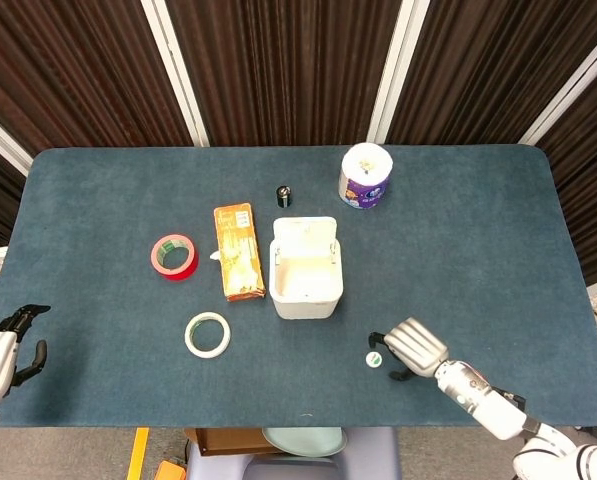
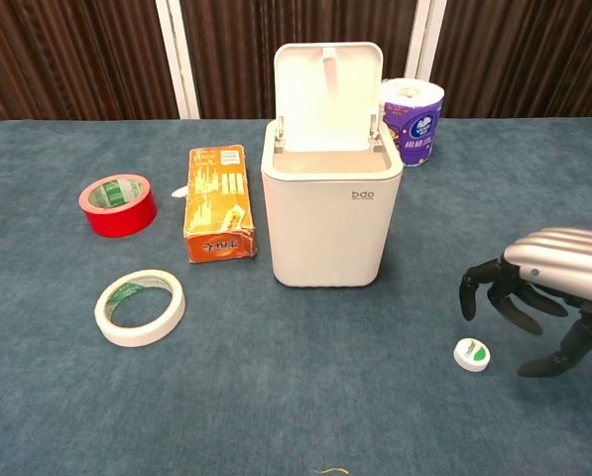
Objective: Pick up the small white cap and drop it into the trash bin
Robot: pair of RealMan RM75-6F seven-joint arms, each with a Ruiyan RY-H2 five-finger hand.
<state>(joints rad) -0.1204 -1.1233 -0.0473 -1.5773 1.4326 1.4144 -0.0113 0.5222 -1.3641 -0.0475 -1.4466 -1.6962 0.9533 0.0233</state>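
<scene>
Here, the small white cap [image 2: 471,354] with a green mark lies flat on the blue table cloth [image 1: 478,240], near the front edge and right of centre. My right hand [image 2: 538,297] hangs just to its right and a little above it, fingers spread and curved downward, holding nothing; the dark fingertips [image 2: 467,309] sit close over the cap but do not touch it. Left of the cap and further back stands the white trash bin [image 2: 331,208], its lid tipped up and open. An orange carton [image 2: 216,203] lies flat just left of the bin. Further left rests a red tape roll [image 2: 118,204], and nearer the front a white tape roll [image 2: 140,306]. Behind the bin to the right stands a toilet paper roll in purple wrap [image 2: 412,120], and a small dark cylinder [image 1: 284,195] sits behind the bin. My left hand [image 1: 0,352] hovers at the far left table edge, fingers loosely apart, empty.
</scene>
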